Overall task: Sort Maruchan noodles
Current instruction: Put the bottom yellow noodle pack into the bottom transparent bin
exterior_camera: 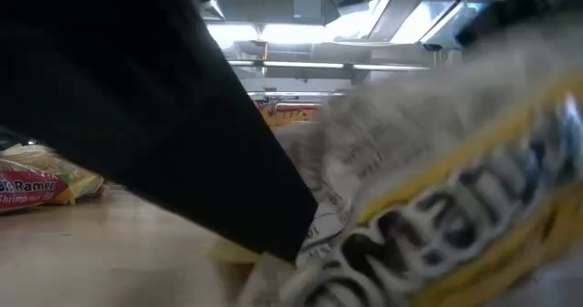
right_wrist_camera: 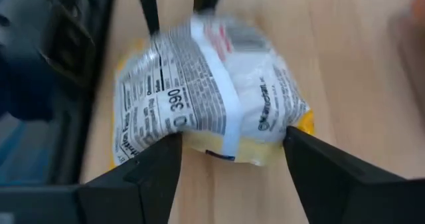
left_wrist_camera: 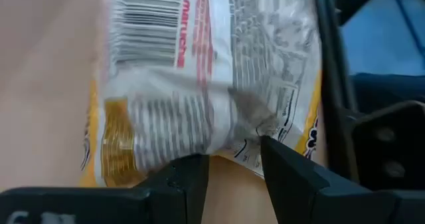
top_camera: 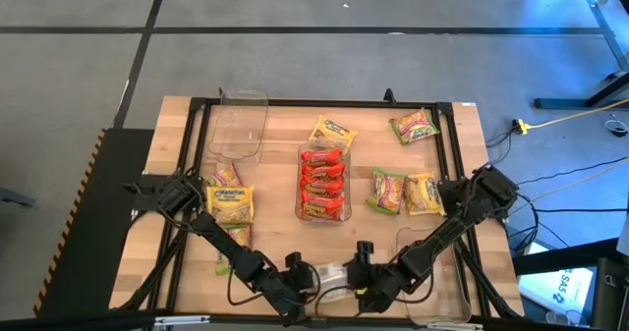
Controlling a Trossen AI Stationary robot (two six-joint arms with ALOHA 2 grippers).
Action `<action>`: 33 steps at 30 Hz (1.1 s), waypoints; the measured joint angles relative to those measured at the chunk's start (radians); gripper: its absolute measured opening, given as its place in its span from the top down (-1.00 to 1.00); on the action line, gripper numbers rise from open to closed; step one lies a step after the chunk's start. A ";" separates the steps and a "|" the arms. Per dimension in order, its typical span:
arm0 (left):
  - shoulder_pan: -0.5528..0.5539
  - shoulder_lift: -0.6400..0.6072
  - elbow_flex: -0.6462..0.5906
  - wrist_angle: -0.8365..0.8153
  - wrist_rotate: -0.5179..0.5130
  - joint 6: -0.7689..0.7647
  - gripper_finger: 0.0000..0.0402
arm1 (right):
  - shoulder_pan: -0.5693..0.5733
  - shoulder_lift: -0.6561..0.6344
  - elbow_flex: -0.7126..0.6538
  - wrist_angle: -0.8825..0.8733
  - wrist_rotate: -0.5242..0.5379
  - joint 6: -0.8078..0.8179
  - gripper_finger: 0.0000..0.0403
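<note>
One Maruchan noodles packet (top_camera: 334,275), yellow with its white printed back up, is near the middle of the table's near edge, between my two grippers. In the low view the packet (exterior_camera: 437,207) is tilted, its yellow front facing down. My left gripper (top_camera: 300,284) is part open at its left end. My right gripper (top_camera: 362,272) stands open at its right end, and in the right wrist view its fingers (right_wrist_camera: 232,141) flank that end. Other packets lie farther back. My left gripper has its fingertips apart at the packet's end edge (left_wrist_camera: 242,147), where the wrapper puckers. It comes slanting down from the table's left. The packet tilts, at least partly off the table. My right gripper: I cannot tell whether its fingertips (right_wrist_camera: 169,151) touch the packet's other end.
A clear tray (top_camera: 300,159) at the centre holds red packets. An empty clear tray (top_camera: 241,125) stands far left, and another (top_camera: 432,262) near right. Yellow packets (top_camera: 228,201) lie at the left. Green (top_camera: 388,189) and yellow (top_camera: 423,193) ones lie at the right, with more at the far side.
</note>
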 joint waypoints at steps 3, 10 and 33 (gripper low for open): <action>-0.002 0.001 0.005 0.004 0.011 -0.001 0.35 | -0.018 -0.004 0.075 -0.055 0.012 0.006 -0.22; 0.009 -0.002 0.018 -0.003 -0.030 -0.006 0.35 | -0.076 -0.002 0.155 -0.014 0.157 -0.095 -0.22; -0.097 -0.171 0.016 -0.310 0.074 -0.254 0.35 | -0.130 0.017 0.149 0.102 0.331 -0.130 -0.22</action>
